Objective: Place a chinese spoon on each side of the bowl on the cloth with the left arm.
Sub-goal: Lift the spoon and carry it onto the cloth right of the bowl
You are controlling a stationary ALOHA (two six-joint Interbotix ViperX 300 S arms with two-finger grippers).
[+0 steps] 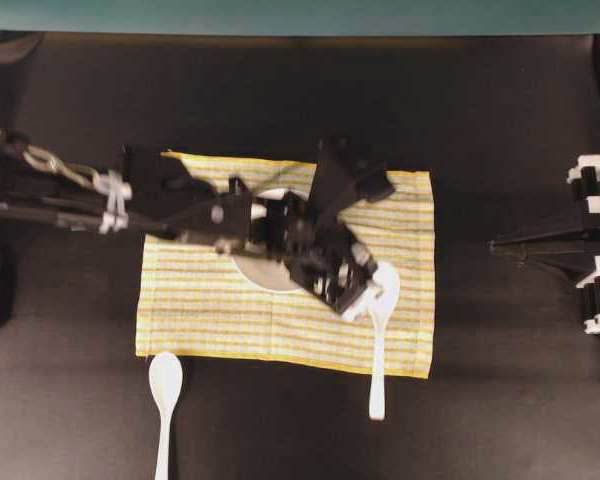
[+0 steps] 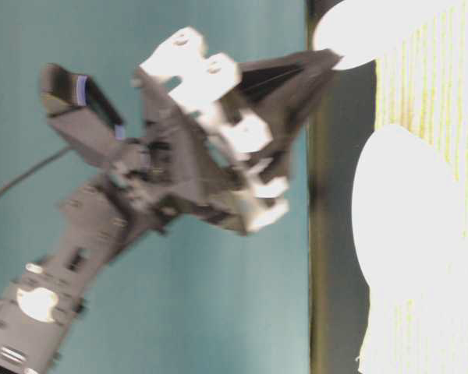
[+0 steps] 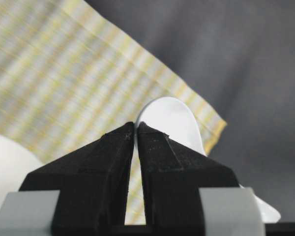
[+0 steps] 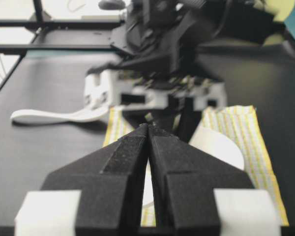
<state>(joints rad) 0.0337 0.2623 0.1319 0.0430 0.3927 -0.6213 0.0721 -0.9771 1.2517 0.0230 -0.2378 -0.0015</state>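
Observation:
The yellow-striped cloth (image 1: pixel 200 300) lies mid-table with the white bowl (image 1: pixel 260 272) on it, partly hidden by my left arm. To the bowl's right, my left gripper (image 1: pixel 365 300) (image 3: pixel 136 125) is shut, pinching the scoop rim of one chinese spoon (image 1: pixel 385 290) (image 3: pixel 172 120). That spoon's handle runs out past the cloth's front edge in the air. The spoon is lifted. The other chinese spoon (image 1: pixel 165 385) lies on the dark table in front of the cloth's left corner. At the table's right side, my right gripper (image 1: pixel 495 245) (image 4: pixel 148 127) is shut and holds nothing.
The table top (image 1: pixel 500 400) is black, with a teal wall strip (image 1: pixel 300 15) along the back. From the right wrist view the held spoon (image 4: pixel 49 116) reaches left of the cloth (image 4: pixel 243 128) and the bowl (image 4: pixel 221 147).

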